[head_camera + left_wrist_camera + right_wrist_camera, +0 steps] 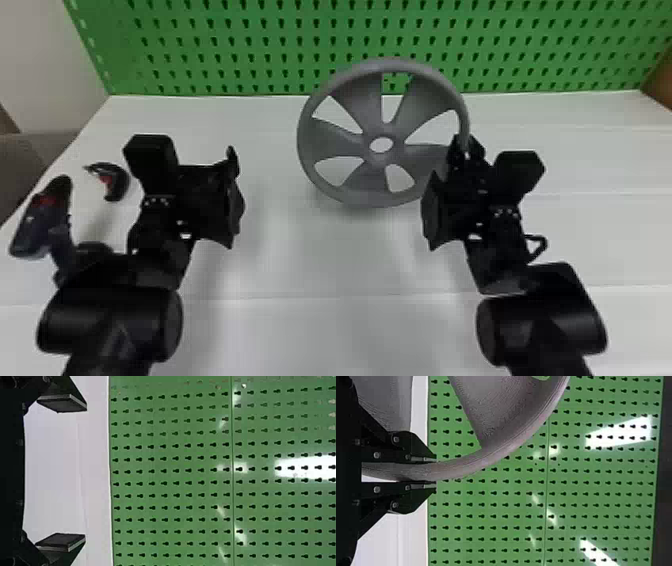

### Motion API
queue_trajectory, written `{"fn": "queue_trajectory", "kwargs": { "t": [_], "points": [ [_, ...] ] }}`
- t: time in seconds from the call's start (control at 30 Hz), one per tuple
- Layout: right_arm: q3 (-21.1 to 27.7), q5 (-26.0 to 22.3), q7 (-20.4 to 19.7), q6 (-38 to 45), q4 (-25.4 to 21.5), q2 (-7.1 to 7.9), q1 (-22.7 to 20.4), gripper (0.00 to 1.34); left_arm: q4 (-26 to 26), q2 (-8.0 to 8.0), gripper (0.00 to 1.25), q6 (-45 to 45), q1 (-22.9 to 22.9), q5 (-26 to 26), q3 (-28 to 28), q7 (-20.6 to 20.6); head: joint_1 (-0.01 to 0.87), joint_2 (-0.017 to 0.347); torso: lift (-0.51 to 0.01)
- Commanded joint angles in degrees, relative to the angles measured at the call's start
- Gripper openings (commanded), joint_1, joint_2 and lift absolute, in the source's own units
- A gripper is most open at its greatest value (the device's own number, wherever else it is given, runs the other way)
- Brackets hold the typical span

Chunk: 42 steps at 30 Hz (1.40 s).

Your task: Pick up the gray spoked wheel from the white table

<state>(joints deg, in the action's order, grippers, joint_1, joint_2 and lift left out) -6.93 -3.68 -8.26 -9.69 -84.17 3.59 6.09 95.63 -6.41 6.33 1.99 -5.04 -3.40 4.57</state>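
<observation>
Workshop or robotics lab (which of the two can't be told). White worktop point(325, 260) is backed by a green pegboard point(225, 32), punched with rows of keyhole slots. Bright light is reflected off its glossy face. Two black robot arms point(540, 320) are seen over the worktop.

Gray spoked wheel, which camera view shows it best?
Head view: the gray spoked wheel appears nearly whole, spokes and central hole included. The right wrist view shows its rim between the fingers of the right tool.
</observation>
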Motion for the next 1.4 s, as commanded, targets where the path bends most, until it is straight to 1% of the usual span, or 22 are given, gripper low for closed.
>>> {"fn": "queue_trajectory", "kwargs": {
  "t": [0.0, 0.57, 0.9, 1.37],
  "points": [
    [-1.1, -1.4, -1.9, -4.1, 2.3, -0.07, -0.2, 0.20, 0.0, 0.00, 1.12, 0.0, -0.1, -0.2, 0.1, 0.0, 0.767, 0.035, -0.107],
    [-1.5, -1.7, -2.7, -3.7, 2.6, -0.25, -0.5, 0.20, 0.0, 0.00, 1.12, 0.0, -0.4, -1.1, 0.1, -0.2, 0.767, 0.035, -0.107],
    [-2.1, -2.0, -2.7, -2.8, 2.6, -0.16, 0.0, 0.20, 0.0, 0.00, 1.12, 0.1, -0.1, -1.3, 1.1, -4.6, 0.767, 0.035, -0.107],
    [-2.1, -2.3, -2.7, -2.4, 2.6, 0.10, 0.2, 0.20, 0.0, 0.00, 1.12, 0.0, -0.2, -1.4, 1.4, -5.4, 0.767, 0.035, -0.107]
  ]
}}
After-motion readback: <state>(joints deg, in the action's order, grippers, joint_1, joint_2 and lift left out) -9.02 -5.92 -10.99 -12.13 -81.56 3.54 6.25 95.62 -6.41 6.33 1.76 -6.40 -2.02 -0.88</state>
